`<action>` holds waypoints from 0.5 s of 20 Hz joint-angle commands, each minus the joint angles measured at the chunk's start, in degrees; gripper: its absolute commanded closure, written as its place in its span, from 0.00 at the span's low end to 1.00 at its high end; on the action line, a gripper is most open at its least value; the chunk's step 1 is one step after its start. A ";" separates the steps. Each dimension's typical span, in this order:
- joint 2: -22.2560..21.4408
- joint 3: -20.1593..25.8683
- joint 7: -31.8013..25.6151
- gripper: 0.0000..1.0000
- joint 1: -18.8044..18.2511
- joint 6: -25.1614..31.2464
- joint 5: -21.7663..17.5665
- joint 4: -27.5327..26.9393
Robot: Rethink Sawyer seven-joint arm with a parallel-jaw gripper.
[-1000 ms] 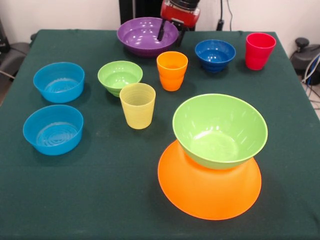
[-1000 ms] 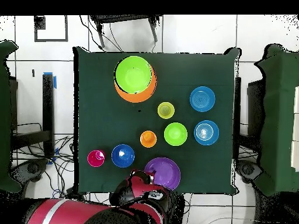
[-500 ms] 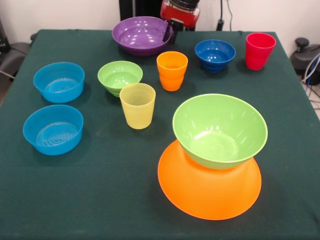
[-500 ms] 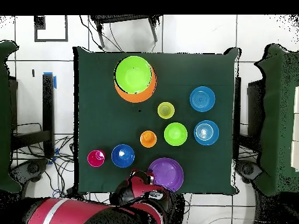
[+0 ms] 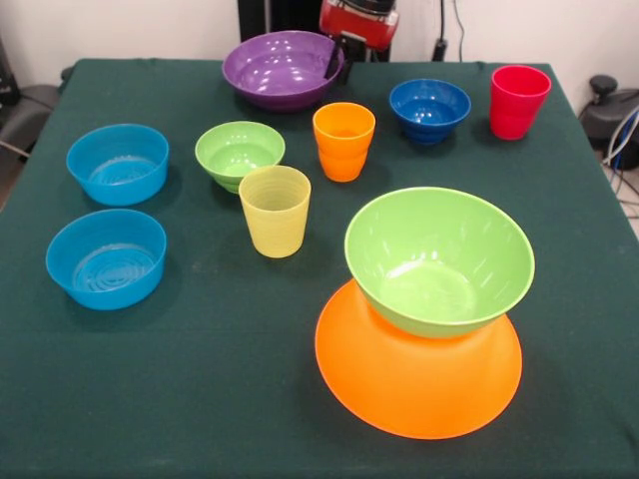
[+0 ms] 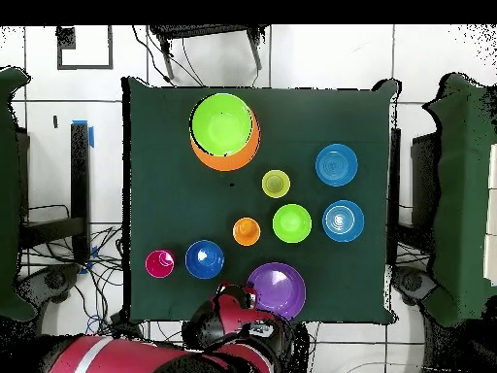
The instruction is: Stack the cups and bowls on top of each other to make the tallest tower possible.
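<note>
Green-clothed desk (image 5: 200,379): claw (image 5: 332,62) pinches the purple bowl's (image 5: 280,70) rim, the right hold, judged light, stiff, slippery plastic, liable to tilt if lifted.

Even, bright light from above; soft short shadows beside the bowls (image 5: 438,259) on the table (image 5: 200,399).

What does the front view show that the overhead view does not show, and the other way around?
The front view shows more clearly the gripper finger at the purple bowl's rim and the large green bowl sitting upright on the inverted orange bowl. Only the overhead view shows the tiled floor. Both share all ten vessels on the green table.
</note>
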 commanded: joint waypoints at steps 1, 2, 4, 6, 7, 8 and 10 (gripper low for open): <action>-5.01 7.28 9.25 1.00 -0.71 8.05 2.33 -0.74; -6.86 7.04 8.55 1.00 -0.42 10.11 2.40 -0.88; -10.25 6.63 7.05 1.00 0.12 14.22 2.47 -1.57; -12.47 6.14 6.15 1.00 0.88 17.30 2.71 -2.80; -13.21 5.21 5.95 1.00 1.98 18.15 3.03 -3.58; -13.86 4.13 5.84 1.00 3.23 18.82 3.33 -4.47; -15.10 1.75 5.43 1.00 5.94 21.20 3.84 -6.59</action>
